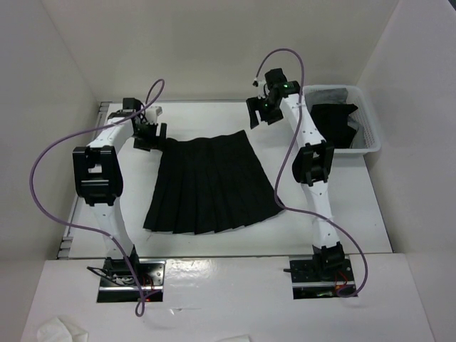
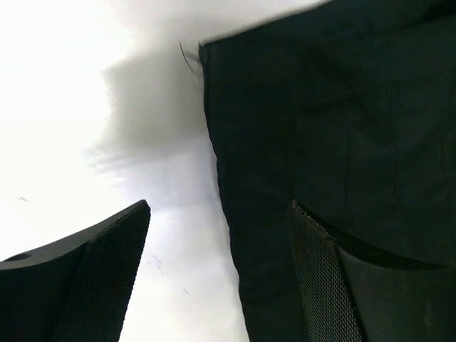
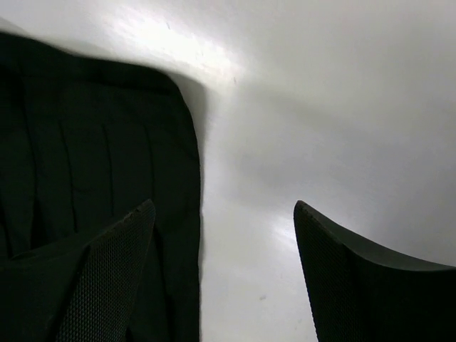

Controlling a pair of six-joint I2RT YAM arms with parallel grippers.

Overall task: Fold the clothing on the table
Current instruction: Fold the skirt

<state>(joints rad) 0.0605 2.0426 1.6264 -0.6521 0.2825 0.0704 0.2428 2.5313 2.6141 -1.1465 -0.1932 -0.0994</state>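
Observation:
A black pleated skirt (image 1: 210, 185) lies spread flat on the white table (image 1: 342, 206), waistband at the far side and hem toward the arm bases. My left gripper (image 1: 151, 137) is at the waistband's far left corner. In the left wrist view it (image 2: 219, 206) is open and straddles the skirt's (image 2: 342, 128) side edge, one finger over cloth and one over bare table. My right gripper (image 1: 261, 114) hangs at the far right corner. It (image 3: 224, 204) is open too, with the skirt's (image 3: 92, 142) edge between its fingers.
A white plastic bin (image 1: 367, 128) at the far right of the table holds more dark clothing (image 1: 335, 125). White walls enclose the table on three sides. Purple cables loop off both arms.

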